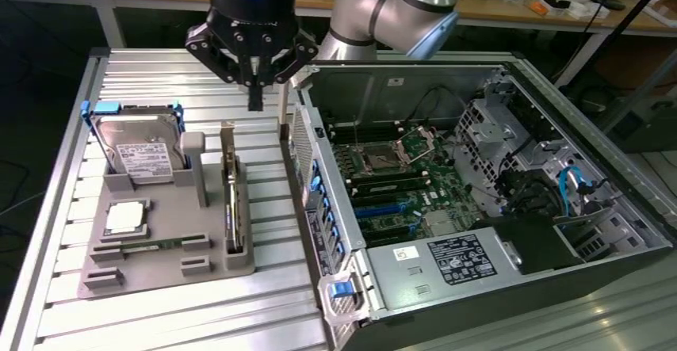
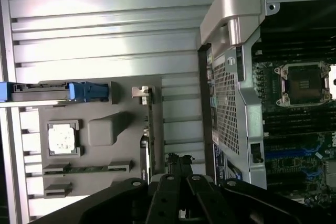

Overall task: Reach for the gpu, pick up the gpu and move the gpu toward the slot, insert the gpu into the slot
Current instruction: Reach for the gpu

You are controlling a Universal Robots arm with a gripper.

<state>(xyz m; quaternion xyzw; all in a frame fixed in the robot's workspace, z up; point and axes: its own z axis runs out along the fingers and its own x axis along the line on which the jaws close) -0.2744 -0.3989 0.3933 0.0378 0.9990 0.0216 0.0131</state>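
Observation:
The gpu [image 1: 233,204] stands on its long edge in a grey holder [image 1: 158,268] on the table, its metal bracket end up and toward the back. In the wrist view the gpu [image 2: 149,129] appears edge-on as a thin dark strip. My gripper [image 1: 254,101] hangs above the table between the holder and the case, shut, with nothing between its fingers. It is apart from the card and higher than it; the gripper [image 2: 178,160] sits just beside the card's line in the wrist view. The blue slot [image 1: 394,207] lies on the motherboard inside the open computer case [image 1: 592,169].
The holder also carries a silver hard drive [image 1: 143,151] in a blue frame, a square processor chip [image 1: 127,216] and a green memory stick [image 1: 148,246]. The case's perforated rear wall [image 1: 307,169] rises close to the exterior view's right of the gpu. Workbenches stand behind.

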